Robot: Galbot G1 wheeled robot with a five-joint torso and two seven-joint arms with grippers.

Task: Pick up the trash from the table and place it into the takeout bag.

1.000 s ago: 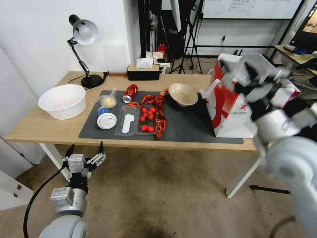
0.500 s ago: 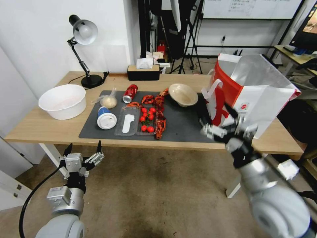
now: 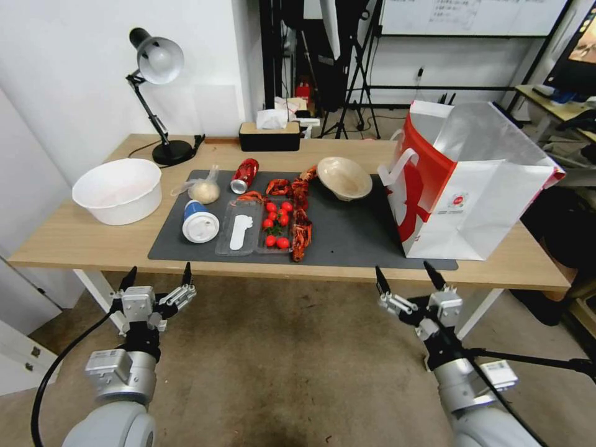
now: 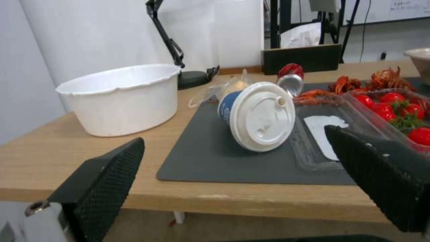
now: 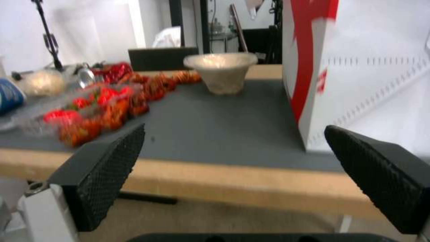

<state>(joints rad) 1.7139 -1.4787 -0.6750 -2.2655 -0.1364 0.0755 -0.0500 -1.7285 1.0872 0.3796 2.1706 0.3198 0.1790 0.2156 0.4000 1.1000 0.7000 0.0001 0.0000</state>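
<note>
Foil-lined takeout bag point(image 3: 472, 186) stands at the surface's point(image 3: 74, 239) right end, trash like the blue cup point(image 3: 198, 222) lies on the mat; both end effectors point(image 3: 156, 287) point(image 3: 410, 279) hang wide open, empty, in front of the near edge, above table height.

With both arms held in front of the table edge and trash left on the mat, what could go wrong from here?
The blue cup lies on its side, so it may roll when the open left tool closes on it. The beige bowl sits tilted by the takeout bag; the open right tool might bump the bag. The crushed red can touches crayfish shells, which might drag along.
</note>
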